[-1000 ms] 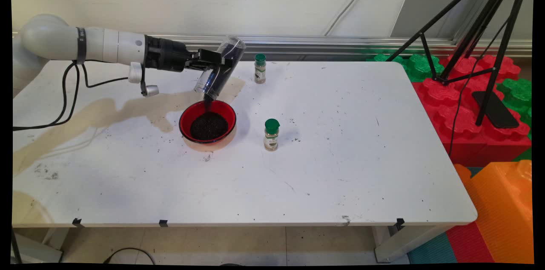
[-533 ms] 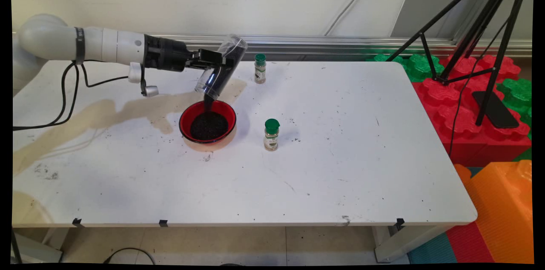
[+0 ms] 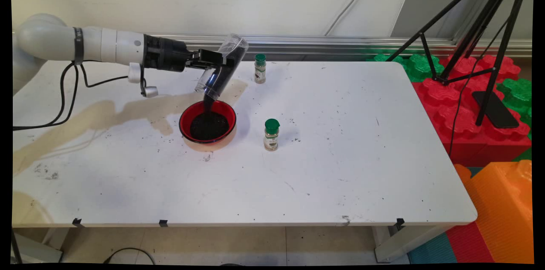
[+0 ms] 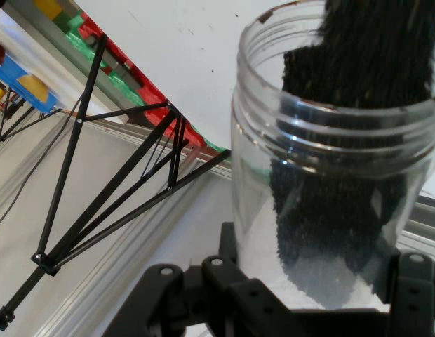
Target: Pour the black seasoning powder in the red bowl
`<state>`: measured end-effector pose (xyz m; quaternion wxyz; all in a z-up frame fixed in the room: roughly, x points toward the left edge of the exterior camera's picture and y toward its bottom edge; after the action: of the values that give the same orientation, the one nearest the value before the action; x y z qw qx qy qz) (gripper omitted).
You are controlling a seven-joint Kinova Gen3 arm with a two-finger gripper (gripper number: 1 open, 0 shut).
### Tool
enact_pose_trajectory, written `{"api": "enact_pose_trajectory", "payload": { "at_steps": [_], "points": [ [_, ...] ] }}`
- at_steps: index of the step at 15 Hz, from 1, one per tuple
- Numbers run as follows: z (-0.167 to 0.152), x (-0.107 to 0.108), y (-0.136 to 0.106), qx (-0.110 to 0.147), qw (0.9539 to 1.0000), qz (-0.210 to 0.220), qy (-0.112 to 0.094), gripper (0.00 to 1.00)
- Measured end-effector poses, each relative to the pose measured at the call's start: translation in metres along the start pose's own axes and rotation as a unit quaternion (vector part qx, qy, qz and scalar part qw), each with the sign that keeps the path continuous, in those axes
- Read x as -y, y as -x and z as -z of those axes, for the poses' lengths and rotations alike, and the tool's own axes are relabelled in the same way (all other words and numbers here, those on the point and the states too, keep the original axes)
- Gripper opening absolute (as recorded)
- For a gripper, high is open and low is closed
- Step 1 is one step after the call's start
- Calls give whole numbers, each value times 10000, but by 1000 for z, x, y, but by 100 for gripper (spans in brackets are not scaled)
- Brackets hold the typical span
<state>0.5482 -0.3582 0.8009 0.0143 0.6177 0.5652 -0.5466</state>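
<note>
Black two-finger gripper (image 3: pixel 219 62) clamped on a clear plastic jar (image 3: pixel 221 67), tipped mouth-down.
Dark granules (image 4: pixel 358 63) are seen streaming from the jar into a round red bowl (image 3: pixel 207 121) directly below on the white table (image 3: pixel 340 168); a green-capped spice bottle (image 3: pixel 271 134) stands beside the bowl, another (image 3: pixel 260 68) near the far edge.

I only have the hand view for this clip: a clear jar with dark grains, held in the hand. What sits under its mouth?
Observer: A red bowl on the white table; grains fall from the jar into it.
Operator: Is the bowl already filled?
Observer: It holds a dark heap covering most of its bottom.
Operator: Anything else nearby?
Observer: Two green-capped spice bottles: one right of the bowl, one at the table's far edge.
Operator: Spills?
Observer: The tan patch left of the bowl is just the arm's shadow.
</note>
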Motion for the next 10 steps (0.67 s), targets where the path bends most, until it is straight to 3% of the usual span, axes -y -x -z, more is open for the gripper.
{"api": "enact_pose_trajectory", "payload": {
  "at_steps": [10],
  "points": [
    [4,5,-2,-3,10000,-43,-39,0]
  ]
}}
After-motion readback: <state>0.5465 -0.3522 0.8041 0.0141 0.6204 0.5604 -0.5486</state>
